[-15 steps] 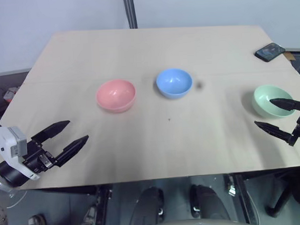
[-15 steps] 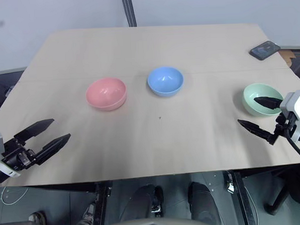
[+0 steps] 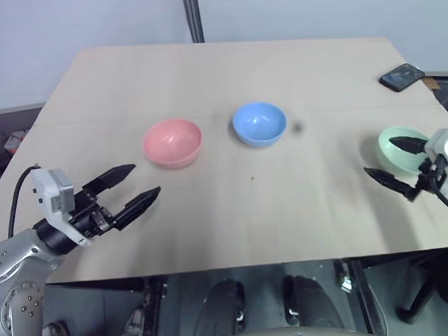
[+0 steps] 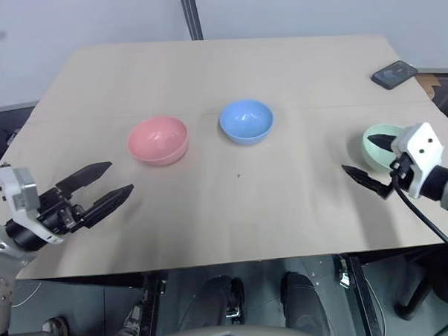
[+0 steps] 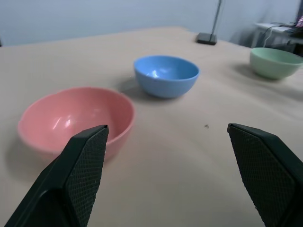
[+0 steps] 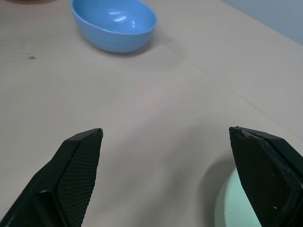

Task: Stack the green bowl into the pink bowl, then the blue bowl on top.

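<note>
Both arms have swung inward since half a second ago: the left tool (image 3: 133,193) has come up and in toward the pink bowl (image 3: 172,143), and the right tool (image 4: 374,161) has slid in at the green bowl (image 3: 399,148). None of the bowls has shifted.

All three bowls sit apart on the table (image 3: 227,71), upright and empty. Pink is left of centre, the blue bowl (image 3: 259,123) just beside it toward the middle, and green is well off to the right near the table's edge. A phone (image 3: 403,77) lies at the far right corner.

The left tool is spread wide and holds nothing, its tips short of the pink bowl. The right tool is also spread wide and empty; one finger reaches over the green bowl's rim while the other lies on the near side of it, but the jaws seem to be above the bowl, not around its wall, though whether either finger touches it is hard to tell from here.

Judging from this, the green bowl has yet to be gripped. The main risk is that a smooth, curved wall pinched near its rim could slip or tip the bowl, and with green so near the edge a nudge could push it off the table. Carrying it across also passes close to the blue bowl, which could be knocked.
</note>
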Robot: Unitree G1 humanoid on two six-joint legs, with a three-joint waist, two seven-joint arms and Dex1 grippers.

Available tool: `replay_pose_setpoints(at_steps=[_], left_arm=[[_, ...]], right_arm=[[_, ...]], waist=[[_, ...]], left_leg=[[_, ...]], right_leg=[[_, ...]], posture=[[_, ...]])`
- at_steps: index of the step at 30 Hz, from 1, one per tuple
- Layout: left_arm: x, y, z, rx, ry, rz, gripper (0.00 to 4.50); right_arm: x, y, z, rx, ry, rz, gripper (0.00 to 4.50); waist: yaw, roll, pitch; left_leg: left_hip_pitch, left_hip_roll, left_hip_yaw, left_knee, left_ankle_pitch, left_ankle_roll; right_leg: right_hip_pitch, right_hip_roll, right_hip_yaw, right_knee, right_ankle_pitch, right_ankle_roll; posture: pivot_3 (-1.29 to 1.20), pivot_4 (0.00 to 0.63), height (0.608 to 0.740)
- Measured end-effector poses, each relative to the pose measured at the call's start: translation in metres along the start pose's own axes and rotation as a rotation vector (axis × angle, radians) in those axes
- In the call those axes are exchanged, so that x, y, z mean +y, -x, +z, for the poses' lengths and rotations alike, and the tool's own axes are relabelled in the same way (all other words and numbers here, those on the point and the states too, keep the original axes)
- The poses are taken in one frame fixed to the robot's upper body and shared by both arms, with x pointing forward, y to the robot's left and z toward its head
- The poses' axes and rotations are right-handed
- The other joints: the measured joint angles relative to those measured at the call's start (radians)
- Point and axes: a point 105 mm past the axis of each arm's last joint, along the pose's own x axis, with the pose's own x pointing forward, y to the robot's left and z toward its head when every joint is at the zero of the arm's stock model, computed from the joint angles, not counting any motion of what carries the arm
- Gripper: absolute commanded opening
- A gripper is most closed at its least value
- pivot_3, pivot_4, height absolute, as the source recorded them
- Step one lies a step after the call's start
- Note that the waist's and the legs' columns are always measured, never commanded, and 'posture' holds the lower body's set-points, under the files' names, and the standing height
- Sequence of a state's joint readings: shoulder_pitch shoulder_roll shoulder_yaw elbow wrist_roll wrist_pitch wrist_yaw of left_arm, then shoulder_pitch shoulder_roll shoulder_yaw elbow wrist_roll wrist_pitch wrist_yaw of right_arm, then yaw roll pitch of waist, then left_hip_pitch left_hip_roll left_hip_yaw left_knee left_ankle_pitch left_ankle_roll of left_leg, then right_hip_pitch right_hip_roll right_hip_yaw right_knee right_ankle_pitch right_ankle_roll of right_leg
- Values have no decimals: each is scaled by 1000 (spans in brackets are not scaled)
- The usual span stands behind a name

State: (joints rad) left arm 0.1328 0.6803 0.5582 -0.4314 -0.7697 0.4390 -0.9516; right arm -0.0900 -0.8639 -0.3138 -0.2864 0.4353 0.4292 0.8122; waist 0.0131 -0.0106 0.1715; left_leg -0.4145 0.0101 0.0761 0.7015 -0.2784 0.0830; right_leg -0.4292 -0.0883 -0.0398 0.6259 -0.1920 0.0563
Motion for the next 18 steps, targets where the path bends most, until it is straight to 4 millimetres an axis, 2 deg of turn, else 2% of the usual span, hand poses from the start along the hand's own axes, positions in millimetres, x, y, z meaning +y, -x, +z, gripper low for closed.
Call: replay_pose_setpoints(at_steps=[3,5,8,12,14,17,18], left_arm=[[4,-18,5,-20,-33,43,4257],[16,-33,-4,69,-120,180,4257],[28,-46,-12,192,-218,290,4257],[34,-75,0,364,-387,267,4257],[34,-84,6,428,-455,242,4257],[32,-93,-13,579,-460,193,4257],[28,-95,-25,641,-445,163,4257]], right_arm=[[10,-23,5,-42,-13,47,4500],[25,-38,8,-75,-21,102,4500],[48,-48,16,-149,-35,193,4500],[84,-49,41,-291,8,366,4500],[95,-50,48,-334,18,416,4500],[102,-52,50,-362,25,434,4500],[102,-52,51,-367,36,432,4500]], waist=[[2,0,0],[3,0,0],[3,0,0],[4,-2,1],[1,-1,1],[-4,-1,1],[-3,-1,1]], left_leg=[[0,0,-1,0,0,0],[-1,-1,-1,0,0,0],[-2,-2,-1,0,0,0],[-2,-2,-3,0,0,0],[-1,-2,-2,0,0,0],[0,-1,-1,0,0,0],[-1,-1,-1,0,1,-1]], right_leg=[[0,1,-1,1,0,0],[0,2,0,0,0,0],[0,2,0,0,3,4],[1,3,-2,0,2,5],[1,3,-1,0,2,5],[0,3,0,1,2,5],[0,4,-1,1,2,5]], posture=[[0,150,740],[0,150,740],[0,150,740],[0,150,740],[0,150,740],[0,150,740],[0,150,740]])
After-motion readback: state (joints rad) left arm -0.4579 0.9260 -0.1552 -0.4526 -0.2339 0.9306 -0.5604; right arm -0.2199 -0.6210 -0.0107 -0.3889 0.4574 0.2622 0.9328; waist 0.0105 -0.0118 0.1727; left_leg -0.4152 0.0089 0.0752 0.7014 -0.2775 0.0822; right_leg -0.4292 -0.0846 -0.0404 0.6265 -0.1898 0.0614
